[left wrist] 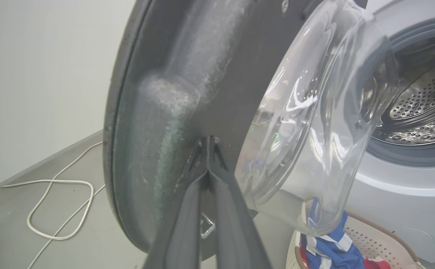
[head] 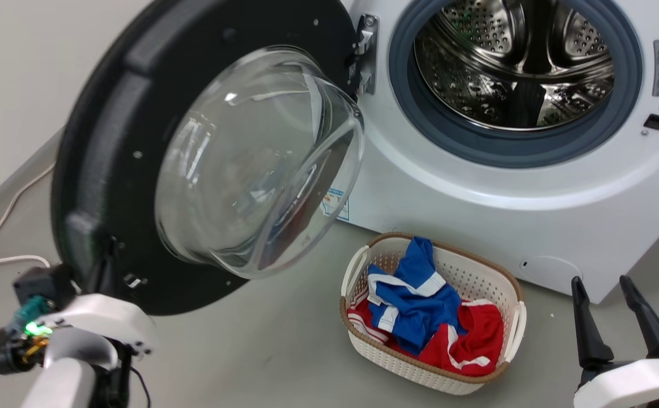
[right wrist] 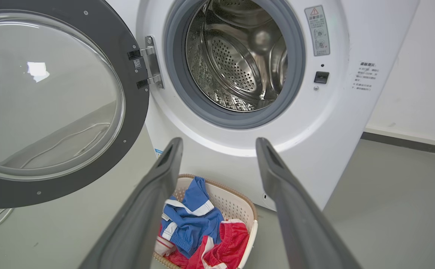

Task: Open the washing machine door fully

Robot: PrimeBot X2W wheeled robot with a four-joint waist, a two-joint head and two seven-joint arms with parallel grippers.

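Observation:
The washing machine (head: 476,209) is a white front loader with its steel drum (head: 510,62) exposed. The washing machine door (head: 108,141), black with a bulging clear glass bowl (head: 250,164), hangs swung out to the left on its metal hinge (head: 366,54). My left gripper (head: 108,258) is at the door's lower edge. In the left wrist view my left gripper (left wrist: 208,141) is shut, its tips against the door's black inner face (left wrist: 202,74), beside the glass. My right gripper (head: 612,294) is open low at the right, apart from the machine (right wrist: 333,130), with nothing between its fingers (right wrist: 172,157).
A white basket (head: 357,266) holding blue and red clothes stands on the grey floor in front of the machine, below the door's glass bowl. A white cable (head: 0,226) loops over the floor at the left by the wall. The wall runs close behind the door.

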